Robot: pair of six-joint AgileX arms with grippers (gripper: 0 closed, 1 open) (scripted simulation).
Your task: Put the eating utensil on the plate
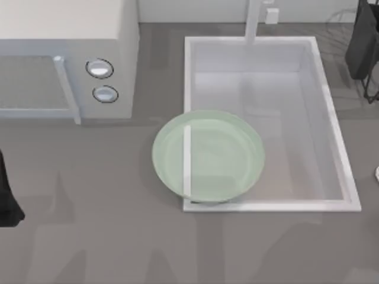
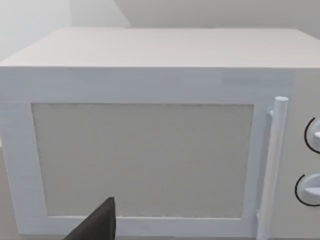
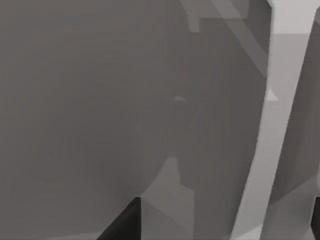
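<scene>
Pale green and translucent, the large round shallow-rimmed plate (image 1: pixel 228 157) lies at the centre of the top view. It straddles the left wall of the white rectangular sink (image 1: pixel 337 142) near that sink's near-left corner. Part of the plate is over the grey tabletop (image 1: pixel 106 236) and part over the basin, and the sink's white rim shows through the plate as a pale vertical band.

A white box-shaped microwave oven (image 1: pixel 65 47) stands on the tabletop to the left of the sink. It has a vertical bar handle (image 1: pixel 66 89) and two round dials (image 1: pixel 99 68). In the left wrist view its door panel (image 2: pixel 142 160) faces the camera.

A small white form (image 1: pixel 376 173) is cut by the right edge of the top view, on the tabletop right of the sink and well apart from the plate. Too little of it shows to say whether it is the spoon.

The left arm (image 1: pixel 7 198) sits at the left edge of the top view, in front of the microwave oven. The left gripper (image 2: pixel 97 225) appears as one dark tip, and whether it is open or closed cannot be told.

The right arm (image 1: pixel 362 41) is out of the top view. The right gripper (image 3: pixel 125 222) appears as two dark tips wide apart over grey surface, so it is open.
</scene>
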